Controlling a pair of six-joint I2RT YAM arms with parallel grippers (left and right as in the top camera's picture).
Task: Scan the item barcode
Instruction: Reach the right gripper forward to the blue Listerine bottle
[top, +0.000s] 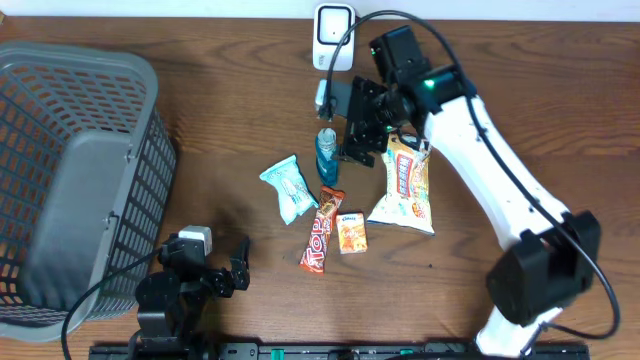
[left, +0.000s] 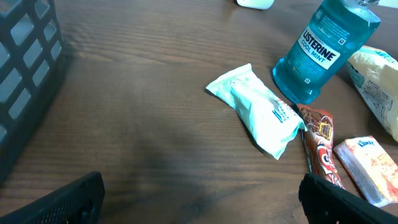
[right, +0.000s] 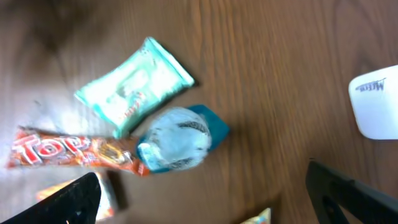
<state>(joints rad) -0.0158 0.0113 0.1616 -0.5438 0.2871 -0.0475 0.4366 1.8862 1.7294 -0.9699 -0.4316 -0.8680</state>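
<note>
Black fingertips (right: 68, 199) of the right gripper (right: 199, 177) fill both lower corners of the wrist view. They are spread wide with nothing pinched between them. Just under the gap stands the teal plastic mouthwash bottle (right: 180, 137), upright and seen from its top; I cannot tell how far above it the fingers hang.

Just beside the bottle's base:
- the mint-green soft wipes packet (top: 290, 188), lying flat to its left
- the red-orange chocolate bar wrapper (top: 321, 230), one end at the bottle's foot
- the small orange carton (top: 351, 232), flat against the bar's right side

On the bottle's right lies the white-and-yellow snack bag (top: 405, 185), partly under the right arm. Behind the gripper, at the far edge of the brown wooden table (top: 230, 110), sits the white boxy scanner unit (top: 333, 25).

The left gripper (top: 243, 267) hovers at the near edge, well apart from the cluster, its fingers equally wide and empty. The grey slatted plastic basket (top: 80, 170) sits at the far left, near that arm.
</note>
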